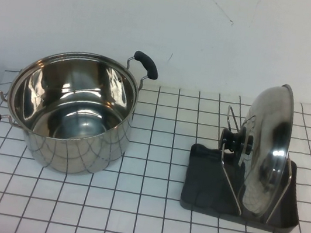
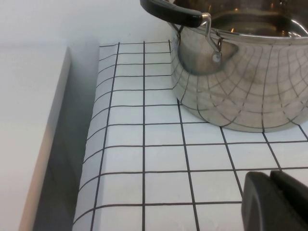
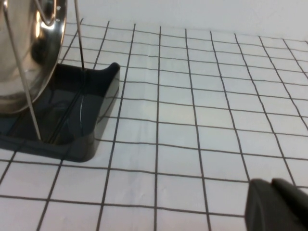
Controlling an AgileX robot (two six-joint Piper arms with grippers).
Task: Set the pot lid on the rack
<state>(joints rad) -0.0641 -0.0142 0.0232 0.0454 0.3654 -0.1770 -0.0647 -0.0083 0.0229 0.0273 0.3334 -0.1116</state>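
The pot lid (image 1: 266,146) stands on edge in the rack (image 1: 210,184), leaning between the two silver wire loops, with its black knob (image 1: 235,142) facing left. The right wrist view shows the lid's rim (image 3: 29,48) and the rack's dark tray corner (image 3: 91,110). My right gripper (image 3: 272,185) is shut and empty, well above the checked cloth, apart from the rack. My left gripper (image 2: 270,179) is shut and empty, over the cloth a little way from the pot (image 2: 245,72). Neither gripper shows in the high view.
The deep steel pot (image 1: 73,109) with two black handles stands open at the left of the checked cloth (image 1: 156,152). The cloth's left edge (image 2: 91,159) drops to a white surface. A white wall stands behind.
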